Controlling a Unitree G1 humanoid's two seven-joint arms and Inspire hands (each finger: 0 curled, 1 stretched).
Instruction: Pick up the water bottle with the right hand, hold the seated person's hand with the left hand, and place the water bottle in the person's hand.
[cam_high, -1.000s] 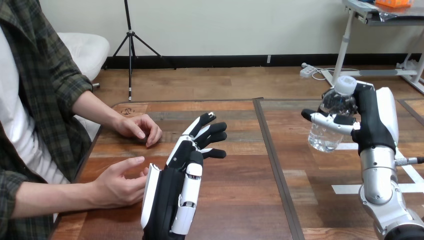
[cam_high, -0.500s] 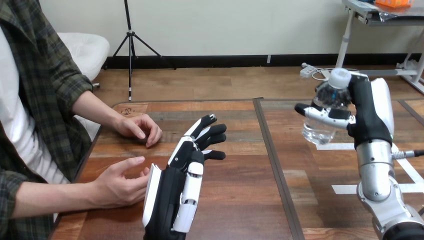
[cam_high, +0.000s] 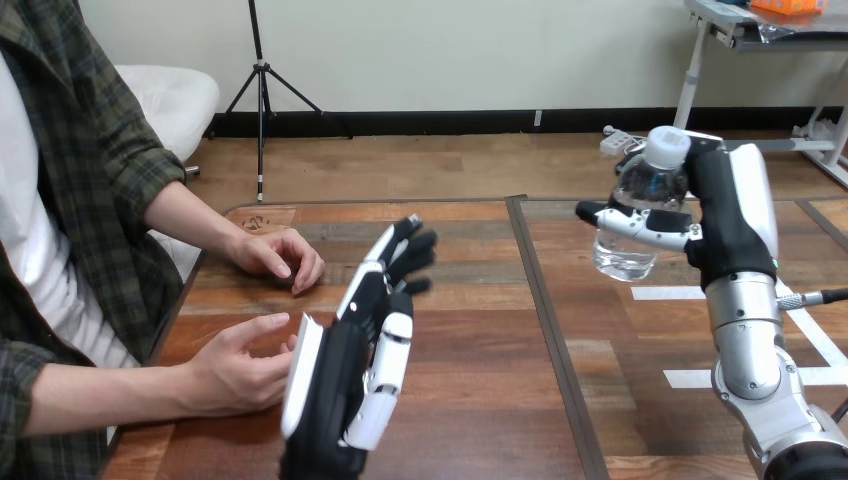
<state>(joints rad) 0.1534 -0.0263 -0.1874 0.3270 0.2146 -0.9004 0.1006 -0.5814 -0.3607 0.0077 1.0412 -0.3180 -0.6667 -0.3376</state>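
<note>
You have the counter (cam_high: 480, 400) split by a dark seam (cam_high: 545, 300) running away from the robot, and everything sorts itself by that seam; the person sits left of it with both forearms on the wood. The person's nearer hand (cam_high: 235, 365) lies well left of the seam, on its side, palm turned toward the seam and fingers loosely cupped, which reads as a hand offered to receive; the person's farther hand (cam_high: 275, 255) rests palm down, also left of the seam but level with its far end, out of the way. Your left hand (cam_high: 360, 340) stands left of the seam, between it and the nearer hand, set on edge with its fingers (cam_high: 400, 265) straight and close together, holding nothing; its white shell sits just beside the person's fingertips, and I cannot tell whether they touch; I judge it is posed that way to slip under or around that hand, so the hold is not yet made. Your right hand (cam_high: 725, 225) hangs right of the seam, raised off the counter, its fingers (cam_high: 645, 222) clamped round the water bottle (cam_high: 625, 255); the bottle is near upright, slightly tilted, clear of the wood, its white cap (cam_high: 667, 147) on top; carried high like this, it should cross the seam without catching anything; that crossing toward the cupped palm is what remains.
</note>
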